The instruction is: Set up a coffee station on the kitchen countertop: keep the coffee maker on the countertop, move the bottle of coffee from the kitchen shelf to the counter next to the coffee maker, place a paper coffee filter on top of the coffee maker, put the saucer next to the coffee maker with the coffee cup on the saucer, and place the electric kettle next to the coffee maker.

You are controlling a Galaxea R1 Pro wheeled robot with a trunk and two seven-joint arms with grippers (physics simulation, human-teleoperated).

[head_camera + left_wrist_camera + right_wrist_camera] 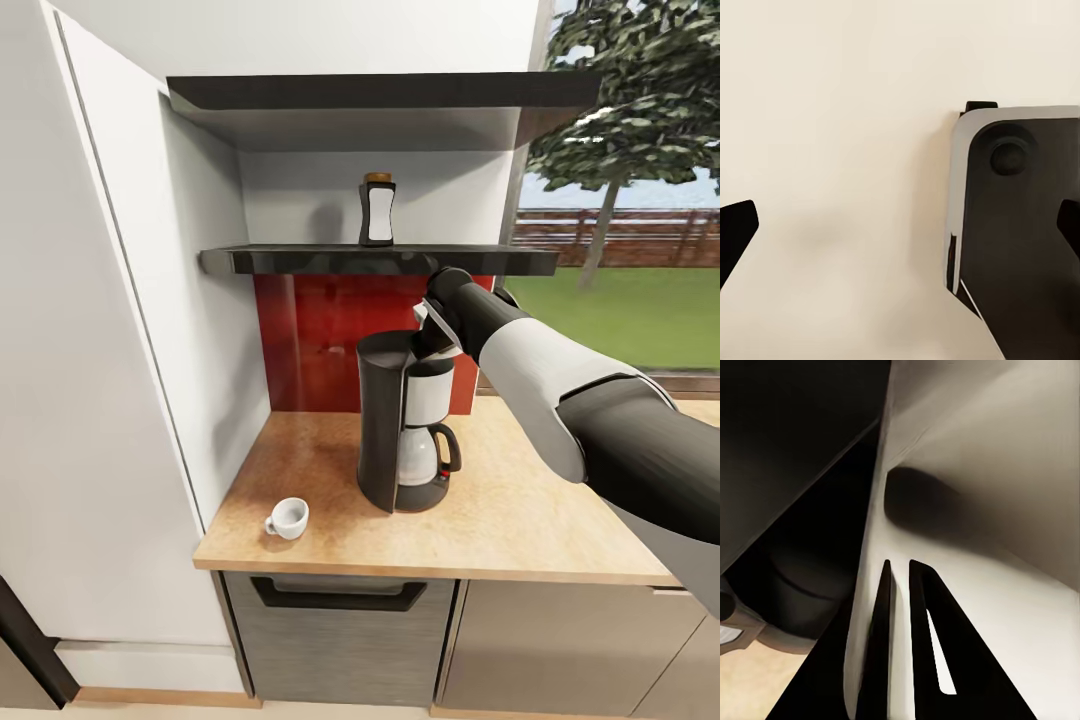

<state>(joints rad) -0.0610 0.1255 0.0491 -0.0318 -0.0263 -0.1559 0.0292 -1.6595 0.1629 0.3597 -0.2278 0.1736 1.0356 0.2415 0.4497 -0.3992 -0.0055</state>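
So the coffee maker [405, 430] is sitting upright on the desk [520, 520], roughly mid-slab and a bit back from the front edge, glass carafe tucked into its base with the black handle pointing toward the window side. The coffee cup [288, 518] is on the desk too, near the front left corner, standing upright with the mouth facing up, well apart from the machine. The bottle of coffee [377, 209] is upright on the kitchen shelf [380, 261], almost straight above the coffee maker, with the red backsplash [320, 340] between shelf and desk. The right arm [560, 390] reaches in from the right, and its right claw [432, 335] is right at the top of the coffee maker, just under the shelf's front edge. In the right wrist view the two dark fingers [881, 660] are nearly together with a thin pale sheet [982, 547] pinched between them, so that claw is clenched on the sheet; it looks like the paper filter, but I can't tell for sure from this close up. The dark curved body of the machine sits beside it in that view, with a sliver of desk below. The left wrist view has the left claw [900, 225] with its fingertips [736, 225] spread wide apart, so released and holding nothing, over a plain cream surface, with a dark grey-edged panel [1020, 240] beside it that I can't identify.
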